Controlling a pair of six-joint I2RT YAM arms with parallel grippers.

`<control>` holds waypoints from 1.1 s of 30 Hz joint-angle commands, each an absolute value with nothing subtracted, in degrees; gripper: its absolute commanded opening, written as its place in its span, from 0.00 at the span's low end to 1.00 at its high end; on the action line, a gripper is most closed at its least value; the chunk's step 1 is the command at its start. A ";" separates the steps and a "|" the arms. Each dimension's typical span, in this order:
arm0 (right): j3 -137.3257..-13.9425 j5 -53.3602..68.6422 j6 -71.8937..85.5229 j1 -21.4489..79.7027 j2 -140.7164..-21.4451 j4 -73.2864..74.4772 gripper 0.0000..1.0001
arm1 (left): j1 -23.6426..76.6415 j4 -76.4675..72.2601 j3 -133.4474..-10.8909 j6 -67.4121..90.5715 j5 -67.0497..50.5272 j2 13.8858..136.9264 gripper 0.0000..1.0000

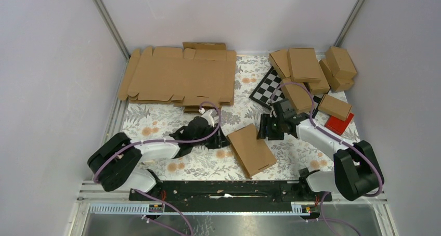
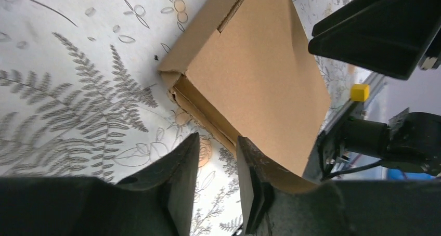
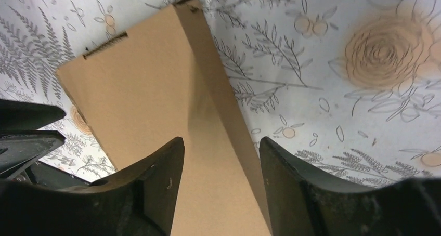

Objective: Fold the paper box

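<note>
The paper box point(image 1: 251, 148), a slim brown carton folded shut, lies flat on the floral cloth in the middle of the table. My left gripper point(image 1: 221, 140) sits low just off its left side. In the left wrist view the gripper point(image 2: 218, 140) is open by a narrow gap, with only cloth between the fingers and the box corner point(image 2: 249, 75) just ahead. My right gripper point(image 1: 268, 127) hovers at the box's far end. In the right wrist view it point(image 3: 221, 142) stands open above the box's top face point(image 3: 151, 95), with the long edge running between the fingers and nothing gripped.
A stack of flat cardboard blanks point(image 1: 179, 77) lies at the back left. Several folded cartons point(image 1: 307, 69) are piled at the back right, beside a chequered board point(image 1: 268, 88) and a red block point(image 1: 339, 124). A black rail point(image 1: 223, 192) runs along the near edge.
</note>
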State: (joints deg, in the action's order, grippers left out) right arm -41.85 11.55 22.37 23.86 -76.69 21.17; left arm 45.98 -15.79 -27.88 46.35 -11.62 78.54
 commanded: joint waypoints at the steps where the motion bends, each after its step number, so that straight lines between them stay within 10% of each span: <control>1: -38.44 14.85 25.15 23.05 -73.66 17.65 0.60 | 45.96 -25.49 -27.35 53.50 -18.05 83.38 0.38; 8: -34.66 18.95 26.12 22.70 -72.84 15.47 0.46 | 45.97 -30.24 -26.44 56.13 -19.77 85.86 0.43; 17: -31.97 22.80 28.05 22.68 -71.64 12.87 0.28 | 45.97 -38.76 -30.00 57.12 -24.45 91.76 0.22; 33: -30.85 28.10 30.69 22.68 -69.36 12.39 0.18 | 45.45 -27.46 -41.09 53.06 -27.37 86.83 0.20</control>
State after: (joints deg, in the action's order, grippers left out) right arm -30.28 18.35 27.44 21.06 -69.04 15.18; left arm 44.42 -20.93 -34.76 52.90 -21.41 92.16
